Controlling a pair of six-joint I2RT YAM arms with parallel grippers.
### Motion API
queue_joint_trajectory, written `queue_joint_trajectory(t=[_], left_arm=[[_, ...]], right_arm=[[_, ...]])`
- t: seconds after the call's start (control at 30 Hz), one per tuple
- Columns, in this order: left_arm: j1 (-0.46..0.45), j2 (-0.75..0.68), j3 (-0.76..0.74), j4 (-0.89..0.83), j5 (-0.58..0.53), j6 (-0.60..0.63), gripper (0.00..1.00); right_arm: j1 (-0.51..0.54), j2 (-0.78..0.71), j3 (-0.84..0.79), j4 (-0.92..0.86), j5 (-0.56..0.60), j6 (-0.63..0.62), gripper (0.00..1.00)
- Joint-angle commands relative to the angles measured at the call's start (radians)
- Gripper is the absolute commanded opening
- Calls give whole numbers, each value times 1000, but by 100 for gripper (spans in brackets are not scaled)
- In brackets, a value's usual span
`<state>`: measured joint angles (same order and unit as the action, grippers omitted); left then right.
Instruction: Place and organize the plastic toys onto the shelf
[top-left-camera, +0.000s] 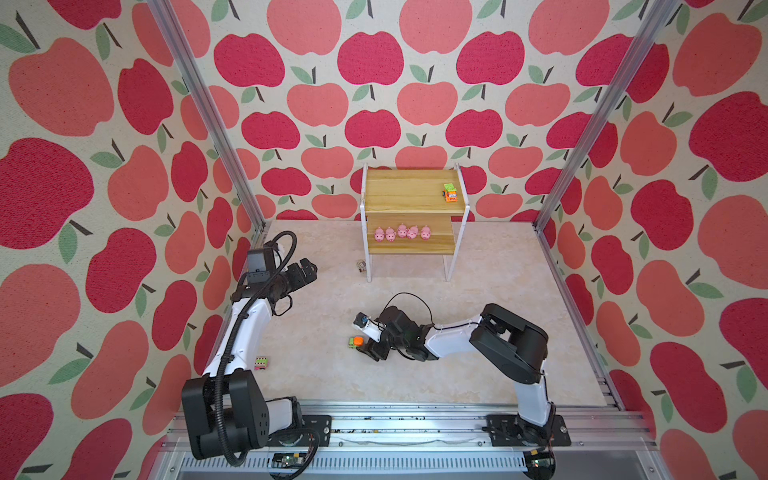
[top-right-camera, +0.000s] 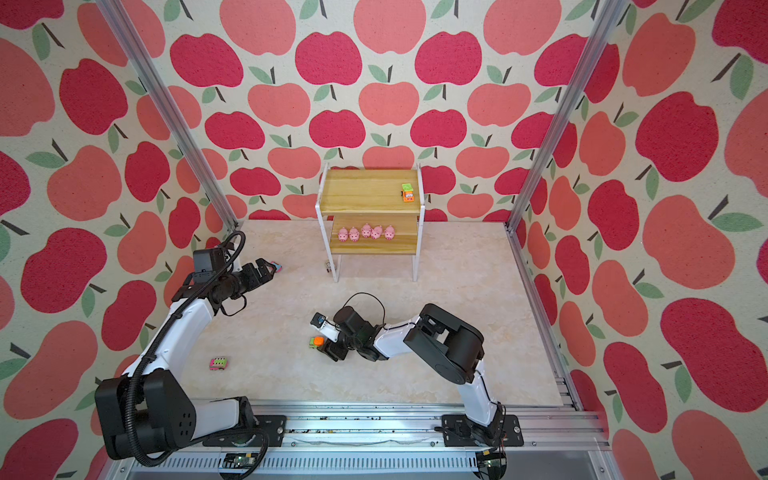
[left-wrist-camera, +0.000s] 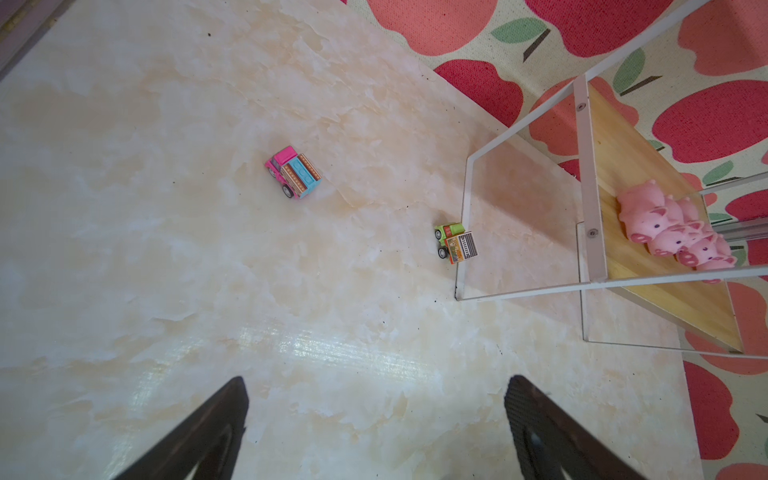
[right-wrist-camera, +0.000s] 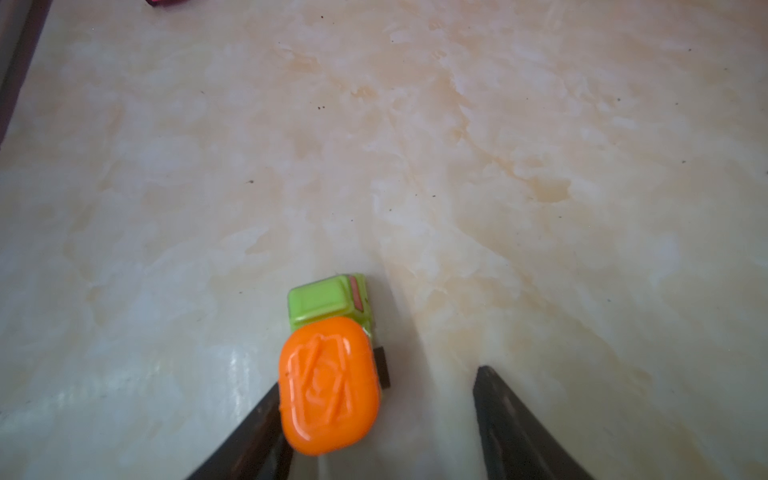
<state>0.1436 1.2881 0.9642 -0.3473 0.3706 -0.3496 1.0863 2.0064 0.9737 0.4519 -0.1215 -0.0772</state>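
Observation:
The shelf (top-left-camera: 411, 195) stands at the back, with several pink pigs (top-left-camera: 401, 232) in a row on its lower board and a green-and-orange truck (top-left-camera: 449, 193) on the top board. On the floor, an orange-and-green truck (right-wrist-camera: 328, 374) lies between the fingers of my right gripper (right-wrist-camera: 378, 374), against one finger and with a gap to the other; the gripper is open. My left gripper (left-wrist-camera: 376, 380) hangs wide open and empty above the floor at the left (top-left-camera: 309, 270). A pink-and-blue truck (left-wrist-camera: 294, 172) lies ahead of it, and a green-and-grey truck (left-wrist-camera: 455, 245) sits by the shelf's front leg.
A pink-and-green truck (top-left-camera: 261, 363) lies on the floor at the front left, close to the left arm. Apple-patterned walls and metal posts (top-left-camera: 208, 112) close in the marbled floor (top-left-camera: 498, 291). A metal rail (top-left-camera: 395, 419) runs along the front.

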Motion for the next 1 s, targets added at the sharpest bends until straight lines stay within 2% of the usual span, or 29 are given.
queue_joint_trajectory(t=[0.0,0.47,0.97], left_arm=[[-4,-20,0,18,-16,18,99],[-8,-17,2,18,-21,23,99],[-9,-12,1,21,-16,22,99]], right_arm=[[-29,56,-33,-108,19,41,68],[-119,87,-23,-68,1,57,67],[-170,197,179,-93,-37,96,67]])
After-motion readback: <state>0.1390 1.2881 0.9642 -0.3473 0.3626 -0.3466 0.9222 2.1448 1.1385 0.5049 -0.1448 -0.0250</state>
